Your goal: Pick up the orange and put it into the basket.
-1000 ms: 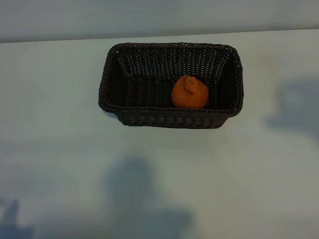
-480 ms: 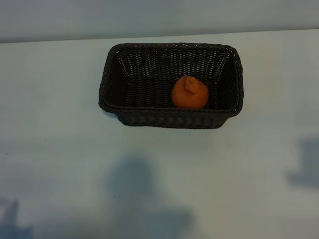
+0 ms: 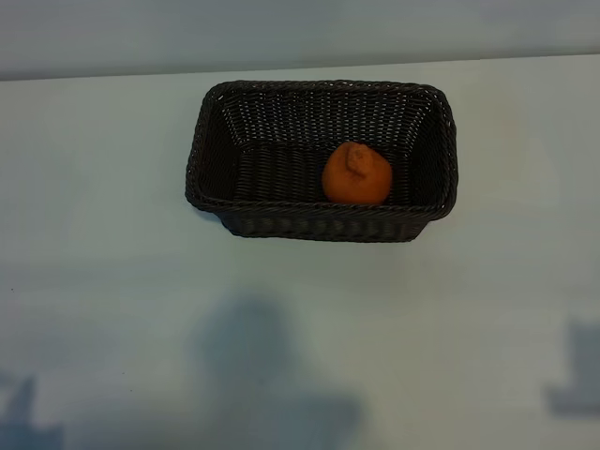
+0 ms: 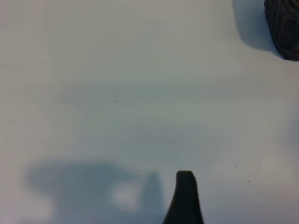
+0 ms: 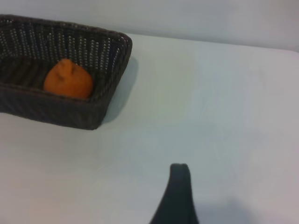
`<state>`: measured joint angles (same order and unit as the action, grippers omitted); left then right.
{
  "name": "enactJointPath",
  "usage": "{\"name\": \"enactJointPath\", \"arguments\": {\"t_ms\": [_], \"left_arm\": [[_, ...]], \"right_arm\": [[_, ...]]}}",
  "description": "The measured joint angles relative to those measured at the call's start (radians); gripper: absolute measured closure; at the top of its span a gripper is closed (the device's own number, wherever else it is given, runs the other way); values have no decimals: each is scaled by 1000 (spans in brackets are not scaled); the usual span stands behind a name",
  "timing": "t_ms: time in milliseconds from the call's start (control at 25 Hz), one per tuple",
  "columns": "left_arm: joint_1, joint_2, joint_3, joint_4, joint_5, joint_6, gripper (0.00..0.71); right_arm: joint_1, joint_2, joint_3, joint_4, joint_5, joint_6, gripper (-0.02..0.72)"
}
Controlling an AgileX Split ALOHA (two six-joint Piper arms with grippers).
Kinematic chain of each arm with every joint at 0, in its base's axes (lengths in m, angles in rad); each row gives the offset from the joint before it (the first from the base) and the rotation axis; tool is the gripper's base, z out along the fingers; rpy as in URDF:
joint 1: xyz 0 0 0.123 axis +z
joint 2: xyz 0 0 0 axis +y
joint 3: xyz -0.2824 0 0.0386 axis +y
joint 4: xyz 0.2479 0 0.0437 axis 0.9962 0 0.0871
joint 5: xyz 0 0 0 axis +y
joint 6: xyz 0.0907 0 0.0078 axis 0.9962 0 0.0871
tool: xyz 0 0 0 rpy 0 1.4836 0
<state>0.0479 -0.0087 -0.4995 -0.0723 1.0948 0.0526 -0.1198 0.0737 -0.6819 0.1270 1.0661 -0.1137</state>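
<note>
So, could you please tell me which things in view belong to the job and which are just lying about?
Belonging to the job:
- orange, lying inside the basket
- basket

Just there:
- table only; nothing else lies about

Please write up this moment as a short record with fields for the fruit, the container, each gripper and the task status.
orange: inside the basket, right of its middle in the exterior view, knob up
basket: dark wicker, upright on the table
left gripper: open, empty, over bare table, basket corner far off
right gripper: open, empty, over bare table apart from the basket
task status: orange already in the basket
</note>
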Motion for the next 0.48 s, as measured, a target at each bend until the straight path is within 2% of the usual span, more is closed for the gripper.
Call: {"name": "enactJointPath", "arguments": {"t_ms": [320, 480], "left_arm": [[0, 0, 0, 0, 0, 0, 118], [0, 0, 0, 0, 0, 0, 118]], "right_arm": [[0, -81, 88, -63, -21, 44, 109], [0, -81, 129, -69, -22, 45, 109]]}}
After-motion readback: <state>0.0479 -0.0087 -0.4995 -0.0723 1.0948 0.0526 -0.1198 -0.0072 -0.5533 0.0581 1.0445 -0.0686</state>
